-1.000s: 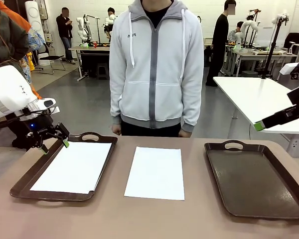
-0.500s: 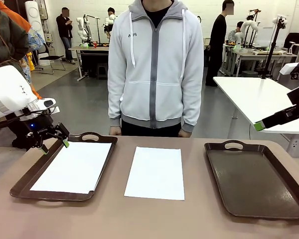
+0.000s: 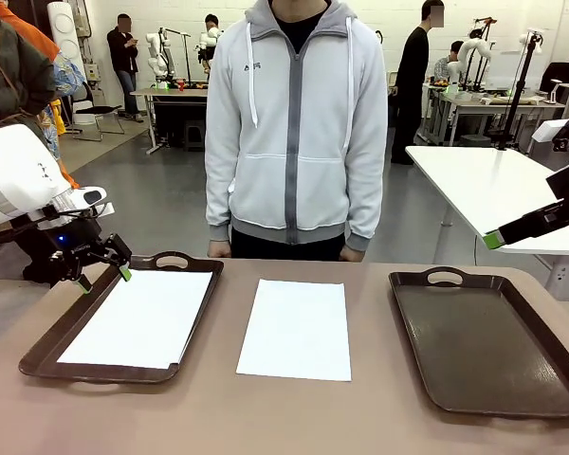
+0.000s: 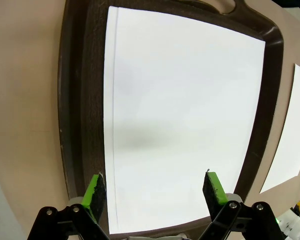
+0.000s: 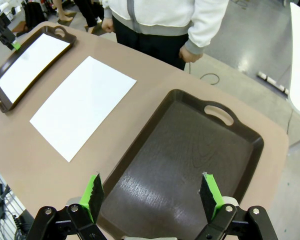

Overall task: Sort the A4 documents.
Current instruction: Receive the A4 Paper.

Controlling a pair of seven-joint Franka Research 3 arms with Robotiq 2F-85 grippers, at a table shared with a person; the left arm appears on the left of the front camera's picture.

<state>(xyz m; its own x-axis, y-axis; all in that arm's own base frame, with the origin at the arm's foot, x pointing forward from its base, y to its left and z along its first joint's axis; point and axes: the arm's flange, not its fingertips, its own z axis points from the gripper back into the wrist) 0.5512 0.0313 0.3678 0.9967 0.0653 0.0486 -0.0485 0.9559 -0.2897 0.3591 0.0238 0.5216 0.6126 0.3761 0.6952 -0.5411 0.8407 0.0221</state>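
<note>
Nothing on the table has shifted since the earlier frame; only the person's stance is a touch different.

One A4 sheet (image 3: 294, 329) lies flat and loose on the table (image 3: 360, 417), between the two trays and touching neither. Another white sheet (image 3: 140, 318) lies in the left tray (image 3: 100, 373). In the left wrist view a fine line along its edge hints at a second sheet under it, though I cannot be sure. The right tray (image 3: 474, 341) is bare.

Count: two sheets for certain, two brown trays, two pincers, one person at the table.

The left pincer (image 3: 104, 277) hangs above the left tray's far corner, jaws spread wide and holding nothing. The right pincer (image 5: 151, 184) hovers over the right tray, equally wide and empty.

The loose sheet likely goes next. Being thin and flat, it probably needs a pad pressed down to buckle an edge before pinching, then a low, square carry.
</note>
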